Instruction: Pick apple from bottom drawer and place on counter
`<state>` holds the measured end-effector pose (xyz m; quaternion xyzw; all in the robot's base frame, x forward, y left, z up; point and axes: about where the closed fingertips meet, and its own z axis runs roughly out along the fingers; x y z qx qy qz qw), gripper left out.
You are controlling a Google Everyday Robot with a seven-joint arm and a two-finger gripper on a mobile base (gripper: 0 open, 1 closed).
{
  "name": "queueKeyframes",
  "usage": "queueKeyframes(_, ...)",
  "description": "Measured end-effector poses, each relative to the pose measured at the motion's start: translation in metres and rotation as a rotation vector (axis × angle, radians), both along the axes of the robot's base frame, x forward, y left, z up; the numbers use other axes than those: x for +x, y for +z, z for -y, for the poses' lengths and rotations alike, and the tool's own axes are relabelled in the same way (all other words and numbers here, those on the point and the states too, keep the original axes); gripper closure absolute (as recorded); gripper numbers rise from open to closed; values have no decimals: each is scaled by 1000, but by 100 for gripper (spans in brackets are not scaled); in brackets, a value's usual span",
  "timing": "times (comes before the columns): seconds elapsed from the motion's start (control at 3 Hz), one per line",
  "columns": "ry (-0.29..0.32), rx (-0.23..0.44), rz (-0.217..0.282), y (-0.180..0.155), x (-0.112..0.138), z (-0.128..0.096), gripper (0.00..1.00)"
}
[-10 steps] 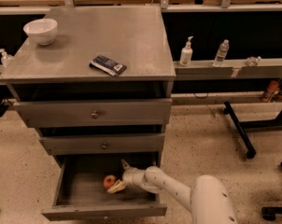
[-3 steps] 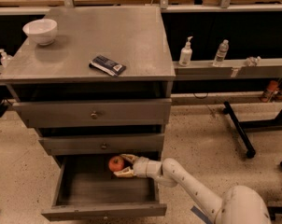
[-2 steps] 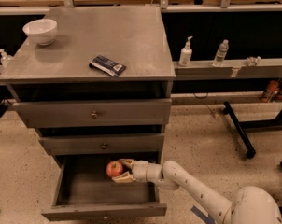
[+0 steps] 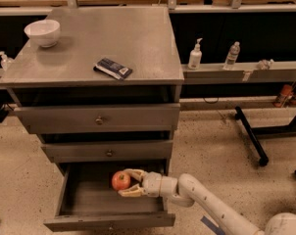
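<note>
**Desk:** What have you got on screen?

**Operator:** I see one cabinet with three drawers. The top drawer (image 4: 99, 119) and the middle drawer (image 4: 109, 152) are slightly open. The bottom drawer (image 4: 89, 202) is the only one pulled far out.

**Desk:** And the arm?

**Operator:** I have one arm (image 4: 211, 207) coming in from the lower right and reaching into that open drawer. The gripper (image 4: 124, 183) sits over the tray, toward the back and right of the middle. Its two fingers (image 4: 133, 173) are closed onto the apple (image 4: 119, 180), one on the upper side and one on the lower side.

**Desk:** How many apples?

**Operator:** One, red-orange, and it's held between the fingers within the drawer's outline. It doesn't touch the tray floor.

**Desk:** What's on the counter?

**Operator:** The counter (image 4: 133, 28) carries two things. One white bowl (image 4: 42, 32) is at the far left corner. One flat dark packet (image 4: 113, 68) lies near the front edge, well apart from the bowl.

**Desk:** Anything else around?

**Operator:** I count three bottles. A pump bottle (image 4: 194, 55) and a clear bottle (image 4: 232, 55) stand near each other on the ledge (image 4: 275, 71) right of the cabinet. A small one (image 4: 5, 60) stands at the left edge.
</note>
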<state>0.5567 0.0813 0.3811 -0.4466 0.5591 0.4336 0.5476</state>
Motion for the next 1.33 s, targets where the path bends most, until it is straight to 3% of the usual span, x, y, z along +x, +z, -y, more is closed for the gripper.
queueKeyframes(0.33,74,10,87,79,-31,-4,100)
queueKeyframes(1.0,149,-93,56,173,-45,3,100)
queueKeyframes(1.33,138,-130,34,219,-42,13,100)
